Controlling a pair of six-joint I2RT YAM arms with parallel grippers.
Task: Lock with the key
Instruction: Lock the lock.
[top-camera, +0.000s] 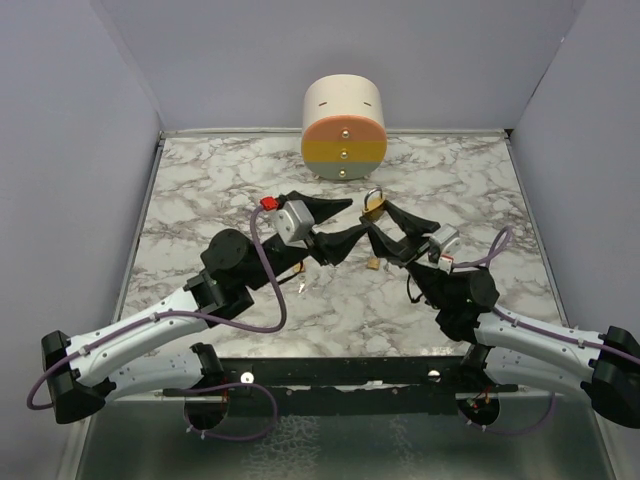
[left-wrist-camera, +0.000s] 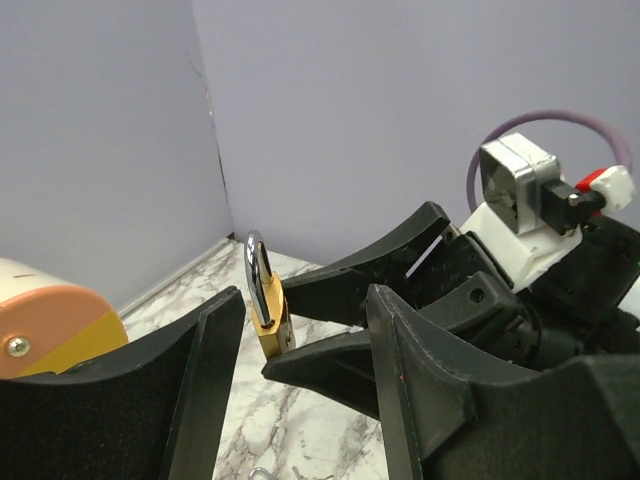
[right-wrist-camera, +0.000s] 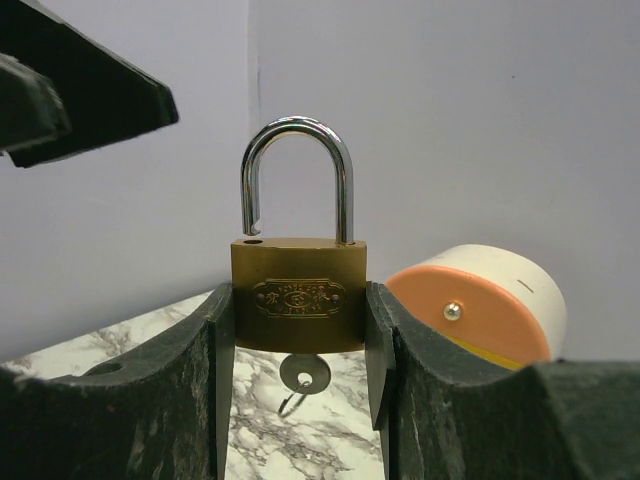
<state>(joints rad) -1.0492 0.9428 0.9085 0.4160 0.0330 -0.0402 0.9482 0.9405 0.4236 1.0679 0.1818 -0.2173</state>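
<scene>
I see the padlock clamped between my right hand's fingers, upright, shackle up, key hanging below. My left hand gapes empty beside the padlock.

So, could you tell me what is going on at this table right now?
The right gripper is clamping a brass padlock by the sides of its body. The shackle is open, with one leg clear of its hole. A key shows just under the body, apparently in the keyhole. The left gripper hovers beside the padlock with its fingers apart, holding nothing. The padlock is not yet locked.
</scene>
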